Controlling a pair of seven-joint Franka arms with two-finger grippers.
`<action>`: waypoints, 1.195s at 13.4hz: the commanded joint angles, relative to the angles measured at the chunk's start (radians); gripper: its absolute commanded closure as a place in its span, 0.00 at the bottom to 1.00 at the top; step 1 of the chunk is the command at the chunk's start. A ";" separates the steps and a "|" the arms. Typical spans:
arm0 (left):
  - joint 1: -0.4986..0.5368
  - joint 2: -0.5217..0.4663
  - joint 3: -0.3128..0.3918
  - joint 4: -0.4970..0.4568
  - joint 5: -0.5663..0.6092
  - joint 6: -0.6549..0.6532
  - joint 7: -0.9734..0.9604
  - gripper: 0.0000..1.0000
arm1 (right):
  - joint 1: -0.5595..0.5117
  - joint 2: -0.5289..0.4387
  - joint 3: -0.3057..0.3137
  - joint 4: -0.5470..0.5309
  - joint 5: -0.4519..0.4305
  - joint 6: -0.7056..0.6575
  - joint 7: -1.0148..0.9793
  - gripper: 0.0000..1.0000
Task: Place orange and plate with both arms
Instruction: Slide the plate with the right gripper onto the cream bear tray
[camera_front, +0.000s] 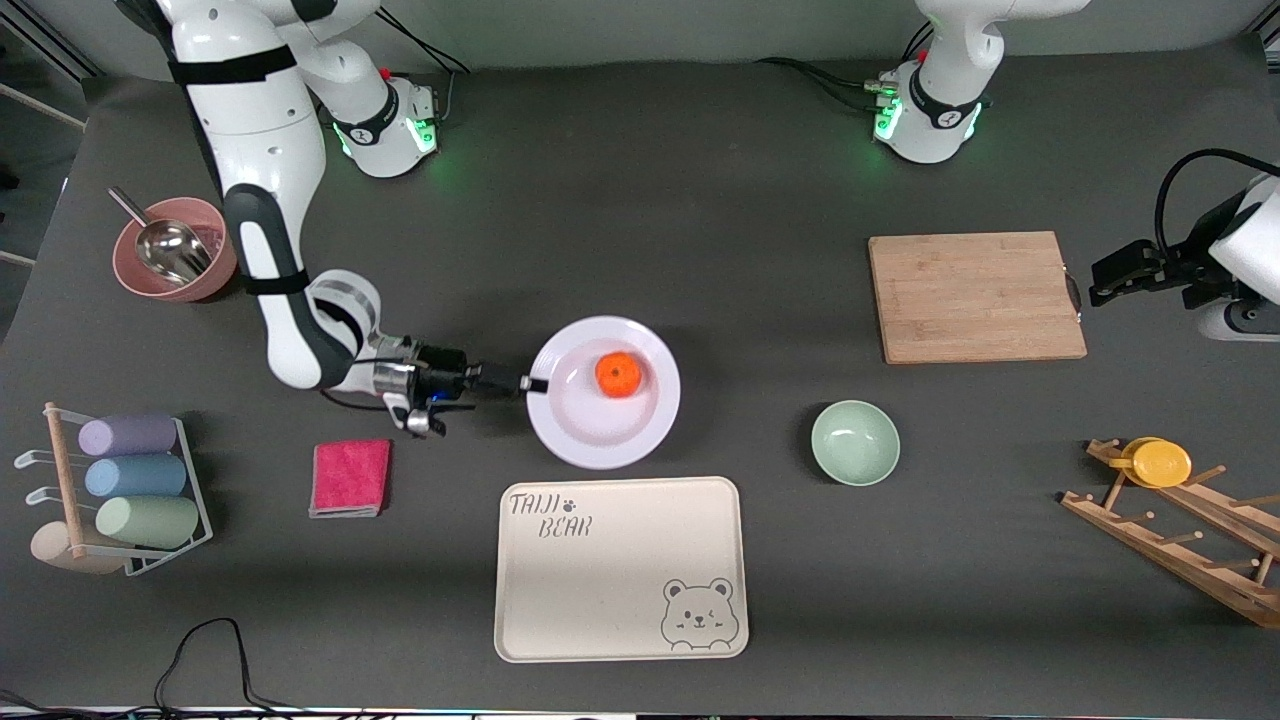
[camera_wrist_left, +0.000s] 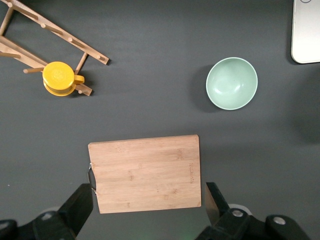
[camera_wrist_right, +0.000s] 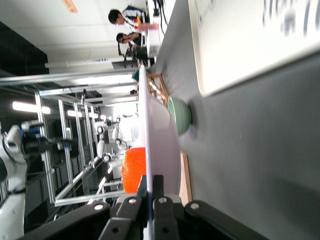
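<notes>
Right claw (camera_front: 527, 383) low, level, fingers pinched together. Left claw (camera_front: 1100, 285) raised, fingers (camera_wrist_left: 80, 202) spread, arm waiting.

A dark grey cloth (camera_front: 640, 220) covers the table. Past its edge nearest the arms' bases runs a pale grey wall (camera_front: 620, 25). The right wrist view shows a workshop lit by long ceiling lamps (camera_wrist_right: 27, 106), with metal frame racks (camera_wrist_right: 65, 150), a white ceiling (camera_wrist_right: 55, 22) and two people (camera_wrist_right: 127, 27) at a distant bench.
</notes>
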 joint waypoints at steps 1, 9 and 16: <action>0.004 0.003 -0.004 0.016 0.003 -0.027 0.017 0.00 | -0.034 0.123 0.004 0.222 -0.018 0.037 0.102 1.00; 0.006 0.003 -0.004 0.016 0.003 -0.027 0.015 0.00 | -0.070 0.474 0.014 0.748 0.120 0.143 0.227 1.00; 0.006 0.003 -0.004 0.016 0.002 -0.025 0.015 0.00 | -0.088 0.633 0.049 0.918 0.175 0.226 0.199 1.00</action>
